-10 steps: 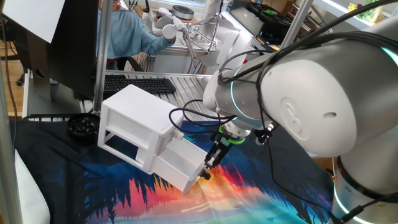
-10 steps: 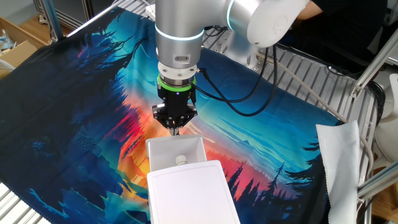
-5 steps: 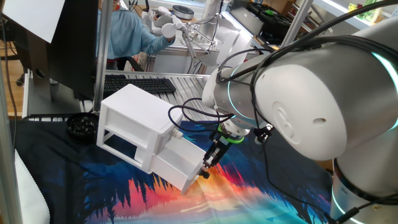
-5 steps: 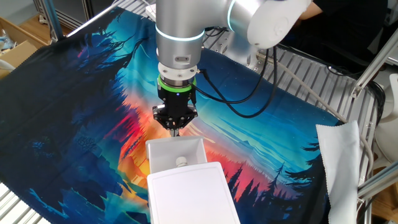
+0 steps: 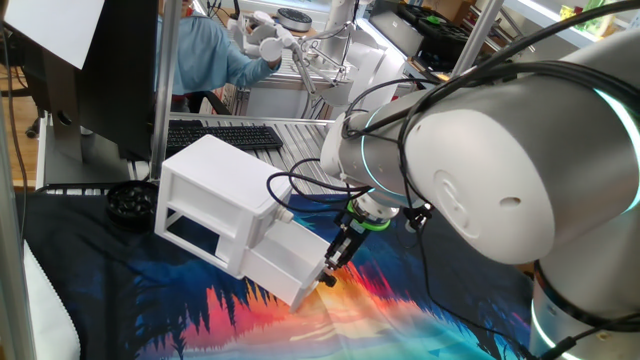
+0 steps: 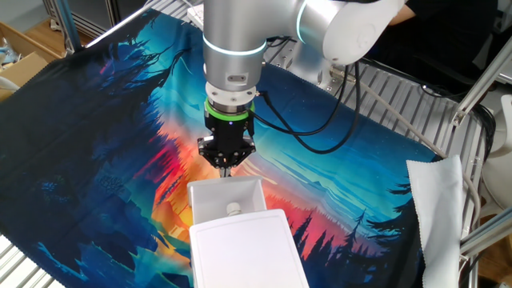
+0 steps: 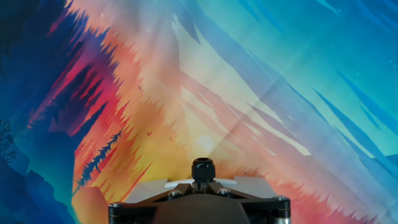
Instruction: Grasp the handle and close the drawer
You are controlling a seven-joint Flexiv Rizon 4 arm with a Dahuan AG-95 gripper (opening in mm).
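Note:
The small white two-drawer cabinet [image 5: 215, 190] stands on the colourful cloth. Its bottom drawer [image 5: 290, 258] is pulled out; from above it shows as an open white box [image 6: 226, 194]. The tiny dark handle knob [image 7: 203, 168] sits at the drawer's front. My gripper [image 5: 328, 276] is at the drawer front, fingers shut on the knob; it also shows in the other fixed view [image 6: 226, 166] and in the hand view [image 7: 200, 182]. The paler knob of the top drawer [image 6: 233, 209] shows above the open box.
A black keyboard [image 5: 225, 137] lies behind the cabinet, a round black object [image 5: 132, 202] to its left. A metal grille table [image 6: 392, 104] lies behind it and a white cloth [image 6: 436, 208] to the left. A person in blue sits at the back [image 5: 215, 55].
The arm has shifted very slightly; the gripper stays shut on the knob and the drawer looks about as far out as before.

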